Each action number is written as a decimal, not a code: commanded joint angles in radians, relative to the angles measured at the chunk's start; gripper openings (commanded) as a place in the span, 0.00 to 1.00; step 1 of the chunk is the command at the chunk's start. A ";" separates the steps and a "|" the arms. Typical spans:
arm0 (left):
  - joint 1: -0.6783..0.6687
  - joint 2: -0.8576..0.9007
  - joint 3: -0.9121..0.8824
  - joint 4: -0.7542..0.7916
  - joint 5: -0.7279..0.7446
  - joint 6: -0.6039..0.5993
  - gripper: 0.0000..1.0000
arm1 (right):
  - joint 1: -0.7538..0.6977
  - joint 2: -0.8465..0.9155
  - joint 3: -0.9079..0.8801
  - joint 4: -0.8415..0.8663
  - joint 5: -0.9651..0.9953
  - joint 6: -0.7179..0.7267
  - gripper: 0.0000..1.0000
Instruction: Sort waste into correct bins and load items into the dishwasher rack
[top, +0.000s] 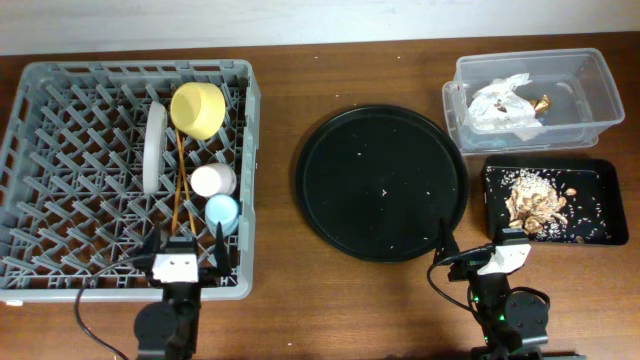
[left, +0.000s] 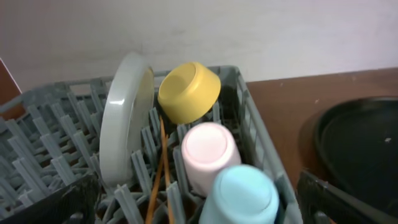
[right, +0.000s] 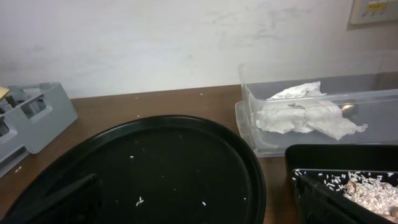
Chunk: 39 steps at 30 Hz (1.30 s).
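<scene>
The grey dishwasher rack (top: 60, 150) holds the pale green plate (top: 154, 148) on edge, the yellow bowl (top: 198, 108), the pink cup (top: 213, 180), the light-blue cup (top: 222, 211) and two brown chopsticks (top: 180, 185). In the left wrist view they show as plate (left: 121, 121), bowl (left: 189, 91), pink cup (left: 208, 152), blue cup (left: 242, 196) and chopsticks (left: 158, 174). The clear tub (top: 590, 95) holds the white tissue (top: 500, 100), also seen in the right wrist view (right: 305, 115). The flat black tray (top: 600, 170) holds the food scraps (top: 535, 200). My left gripper (top: 187, 250) is open over the rack's front edge. My right gripper (top: 478, 252) is open near the table's front.
The big round black tray (top: 380, 180) lies in the middle with a few crumbs, and fills the right wrist view (right: 155, 168). The brown table surrounds it. The rack's left half has bare pegs.
</scene>
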 joint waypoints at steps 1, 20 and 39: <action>0.006 -0.079 -0.039 -0.053 0.022 0.117 1.00 | 0.007 -0.008 -0.008 -0.003 0.009 -0.006 0.98; 0.006 -0.121 -0.038 -0.073 0.030 0.137 0.99 | 0.007 -0.008 -0.008 -0.003 0.008 -0.006 0.98; 0.006 -0.121 -0.038 -0.074 0.029 0.137 0.99 | 0.007 -0.008 -0.008 -0.003 0.009 -0.006 0.98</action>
